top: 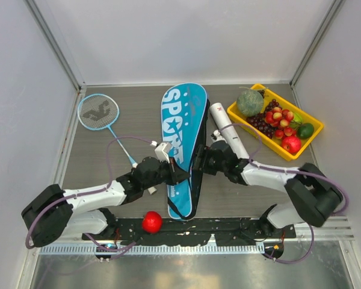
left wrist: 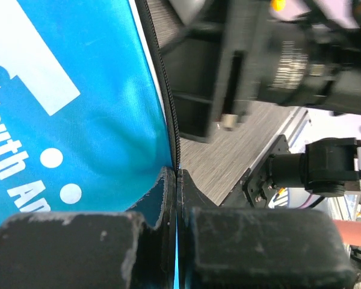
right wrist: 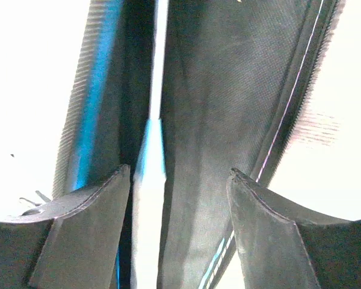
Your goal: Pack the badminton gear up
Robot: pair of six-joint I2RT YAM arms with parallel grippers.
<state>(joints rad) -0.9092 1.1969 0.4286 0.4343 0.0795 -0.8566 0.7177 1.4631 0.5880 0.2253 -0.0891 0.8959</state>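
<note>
The long blue "SPORT" racket cover [top: 182,129] lies lengthwise mid-table. My left gripper [top: 182,174] is shut on its zipped edge; in the left wrist view a thin blue strip of the cover [left wrist: 60,120] is pinched at the jaw tips [left wrist: 177,176]. My right gripper [top: 202,161] is at the cover's right edge, open, with the cover's dark edge fabric [right wrist: 216,90] standing loose between its spread fingers [right wrist: 177,171]. One light-blue racket [top: 98,112] lies at the far left. A white tube [top: 225,128] lies to the right of the cover.
A yellow tray [top: 236,113] of fruit stands at the back right. A red ball [top: 151,222] rests near the front edge between the arm bases. White walls enclose the table on three sides. The right arm's gripper body [left wrist: 259,66] is close in front of the left wrist.
</note>
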